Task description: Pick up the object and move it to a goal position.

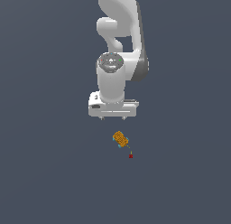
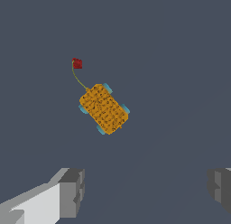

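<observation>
We've done nothing yet: pincer point(image 1: 113, 118) spread wide, empty, short of the object point(image 1: 120, 138); grasp and carry to the goal position point(image 1: 131, 156) remain.

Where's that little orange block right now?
In the exterior view the orange block lies on the grey floor, below the open white gripper and just up-left of the red dot.

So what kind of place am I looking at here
Likely a bare simulator scene, not a real room: a featureless grey floor, a white robot arm, an orange block and a tiny red dot.
</observation>
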Robot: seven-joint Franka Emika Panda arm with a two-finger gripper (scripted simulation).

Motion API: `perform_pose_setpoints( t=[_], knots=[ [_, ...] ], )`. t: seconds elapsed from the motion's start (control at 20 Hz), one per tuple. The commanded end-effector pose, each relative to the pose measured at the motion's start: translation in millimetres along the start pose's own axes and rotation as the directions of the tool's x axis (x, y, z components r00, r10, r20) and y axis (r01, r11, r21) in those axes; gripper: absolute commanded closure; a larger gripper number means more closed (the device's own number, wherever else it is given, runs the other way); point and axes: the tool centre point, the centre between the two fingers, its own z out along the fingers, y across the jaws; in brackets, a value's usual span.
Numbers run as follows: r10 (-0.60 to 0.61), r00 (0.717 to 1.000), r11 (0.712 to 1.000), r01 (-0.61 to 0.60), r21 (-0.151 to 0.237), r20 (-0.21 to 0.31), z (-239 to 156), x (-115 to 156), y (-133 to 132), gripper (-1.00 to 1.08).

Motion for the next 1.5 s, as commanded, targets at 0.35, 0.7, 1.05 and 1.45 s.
perform_pose_setpoints(
  t=[0.35, 0.7, 1.05, 1.45],
  knots=[
    [-0.040, 0.999, 0.999, 0.040, 0.014, 0.004, -1.4, 1.8, -16.6, -0.92],
    [-0.049, 0.999, 0.999, 0.049, 0.021, 0.006, -3.0, 1.4, -23.4, -0.92],
    [-0.104, 0.995, 0.994, 0.104, 0.017, 0.004, 3.6, 7.7, -25.8, -0.92],
    [-0.260, 0.966, 0.966, 0.260, 0.005, -0.002, 23.3, 24.9, -33.8, -0.92]
  ],
)
